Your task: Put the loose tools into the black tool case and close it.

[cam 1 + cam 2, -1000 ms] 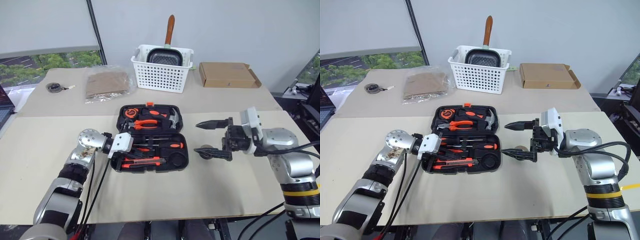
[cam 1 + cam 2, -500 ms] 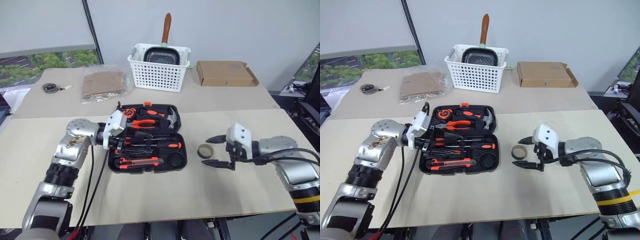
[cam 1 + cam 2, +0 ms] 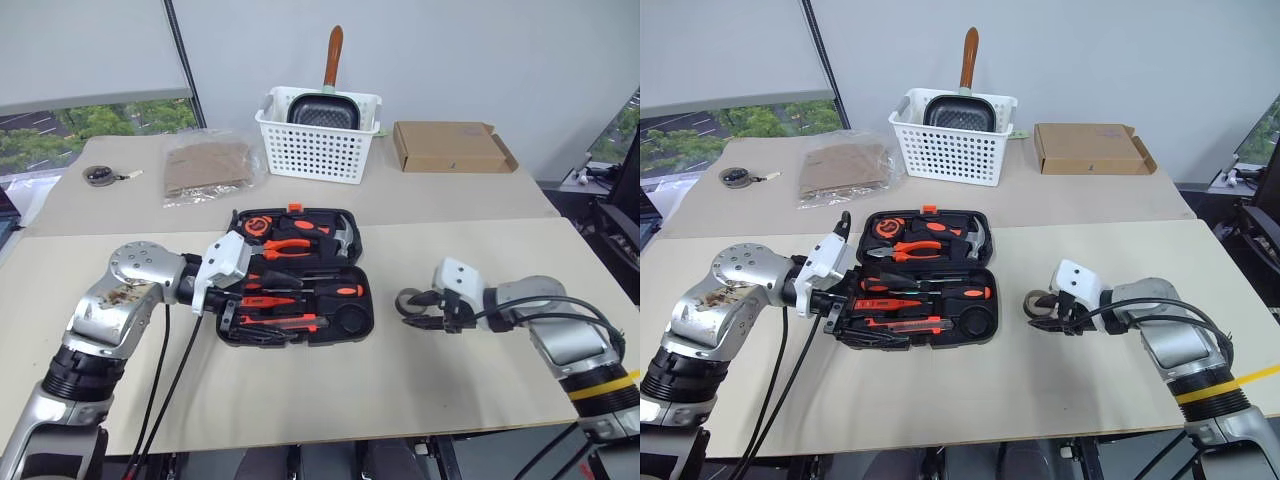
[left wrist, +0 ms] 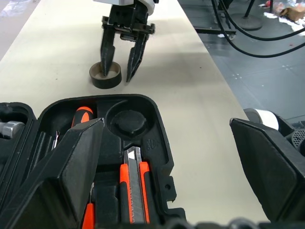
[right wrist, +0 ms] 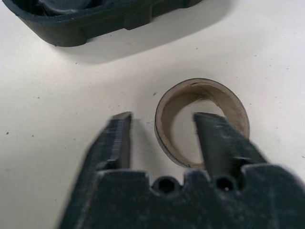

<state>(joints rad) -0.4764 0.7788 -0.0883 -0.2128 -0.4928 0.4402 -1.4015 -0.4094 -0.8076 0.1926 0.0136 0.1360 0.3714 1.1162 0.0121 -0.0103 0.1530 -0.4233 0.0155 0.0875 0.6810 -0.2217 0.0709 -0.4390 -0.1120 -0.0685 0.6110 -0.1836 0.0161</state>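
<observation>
Right gripper (image 5: 162,138) straddles the small greyish tape ring's (image 5: 202,121) wall, jaws not yet clenched, beside the open flat black plastic tool case (image 3: 295,275); left gripper (image 4: 167,162) released

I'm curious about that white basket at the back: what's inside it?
A black square pan with a brown handle sticking up stands in the white basket. Anything beneath the pan is hidden by it and the basket's walls.

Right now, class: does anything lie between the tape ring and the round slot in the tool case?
Nothing visible does. Bare table separates the tape ring from the open tool case; its round slot sits empty at the near corner.
</observation>
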